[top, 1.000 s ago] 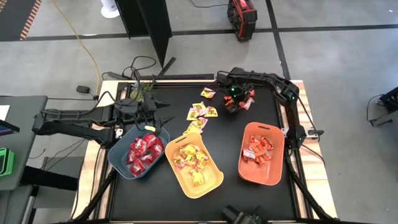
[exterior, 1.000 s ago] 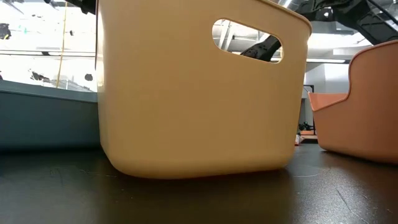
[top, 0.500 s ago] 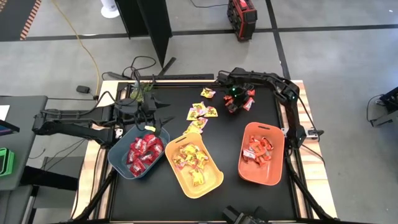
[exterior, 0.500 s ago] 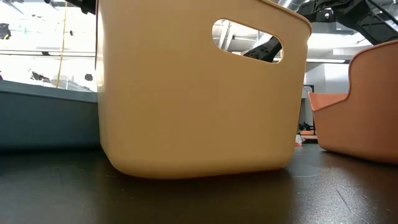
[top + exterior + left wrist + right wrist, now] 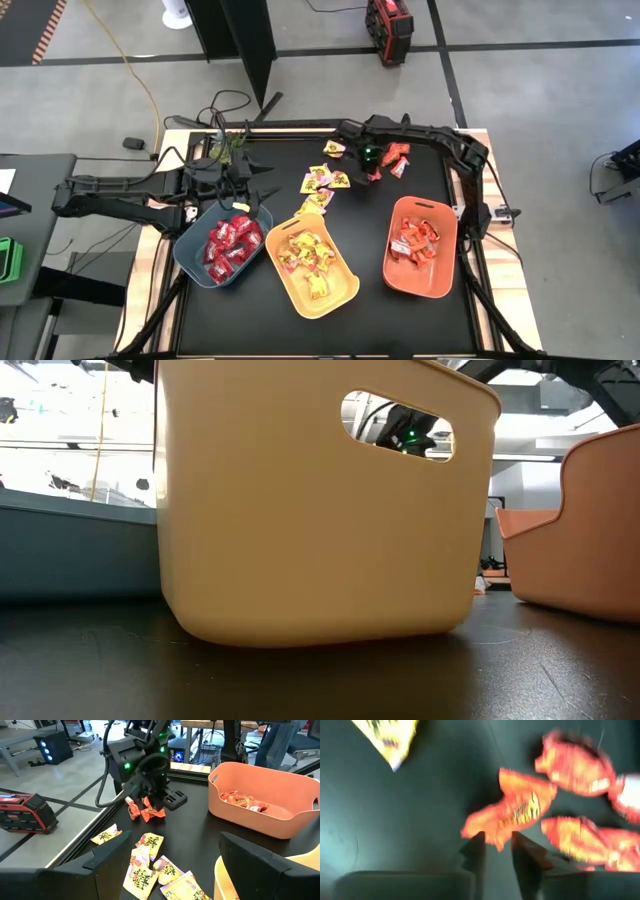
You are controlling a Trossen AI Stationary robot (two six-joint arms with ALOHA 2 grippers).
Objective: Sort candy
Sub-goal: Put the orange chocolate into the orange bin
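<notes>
The right gripper [image 5: 372,168] hangs over the far middle of the black table [image 5: 400,320], its narrow-set fingers [image 5: 479,851] empty above one orange-red candy [image 5: 512,813], which the right wrist view shows lying on the table below the fingertips, long axis running diagonally from the near twist to the far twist. A few more orange-red candies [image 5: 397,158] lie on the table just beside it, each lying flat at its own angle. The yellow candies [image 5: 325,180] are scattered in a loose line toward the yellow bin [image 5: 345,290], which already holds more of the same. The deep red candies [image 5: 230,243] are heaped in the blue-grey bin [image 5: 190,262], and orange-red ones sit in the orange bin [image 5: 420,285]. The left gripper [image 5: 262,192] waits over the far rim of the blue-grey bin, its fingers [image 5: 107,857] spread wide and empty.
</notes>
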